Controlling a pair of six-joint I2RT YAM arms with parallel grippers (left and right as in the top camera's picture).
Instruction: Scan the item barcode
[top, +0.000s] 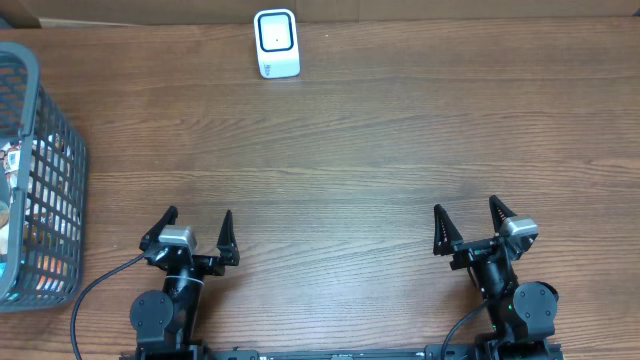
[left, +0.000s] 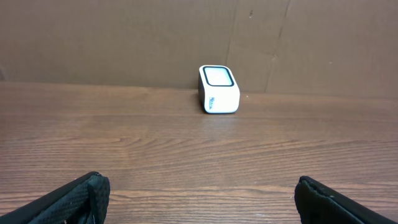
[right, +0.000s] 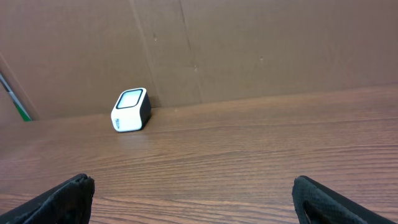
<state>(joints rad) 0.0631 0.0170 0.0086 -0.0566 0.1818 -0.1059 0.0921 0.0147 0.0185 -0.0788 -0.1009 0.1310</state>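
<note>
left claw: wide, empty | right claw: wide, empty | items: in basket at left edge of surface, left of left claw, the nearer one | scanner: far middle

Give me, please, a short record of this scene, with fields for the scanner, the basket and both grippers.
scanner: white, at the far edge of the table, untouched
basket: grey mesh, at the left edge, items inside, too hidden to name
left gripper: open, empty
right gripper: open, empty
scan: not yet begun
</note>
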